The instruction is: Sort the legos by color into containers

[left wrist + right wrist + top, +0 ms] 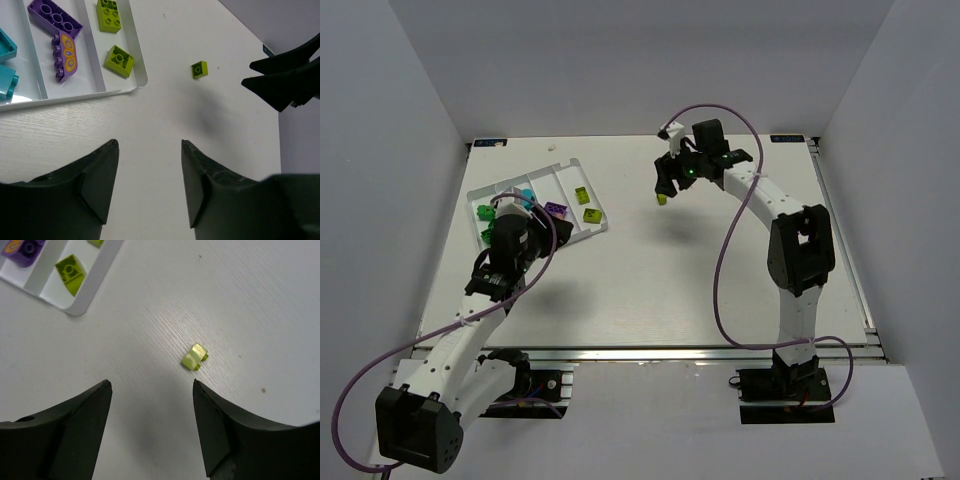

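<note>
One small yellow-green brick [194, 356] out on the bare table [650, 280], well to the right of the white tray [560, 178] and not in any slot. Touching nothing else.

High above that spot, the right gripper [150, 390], jaws wide open, nothing between them. In its own wrist view, the small brick just ahead of the right-hand fingertip.

Near the front edge of the tray, the left gripper [150, 147], jaws open too, gripping nothing, bare table under them.

Inside the tray, in the slot at the right end: two more yellow-green bricks [119, 61], one behind the other, a little apart.

In the next slot to the left: a long purple brick [54, 19] and a purple piece with a yellow and orange mark [65, 52], very close together.

One slot further left: blue-green bricks [6, 70], partly cut off at the edge of the left wrist view.

At the left end of the tray: dark green bricks [485, 212], too small from above to count for sure
</note>
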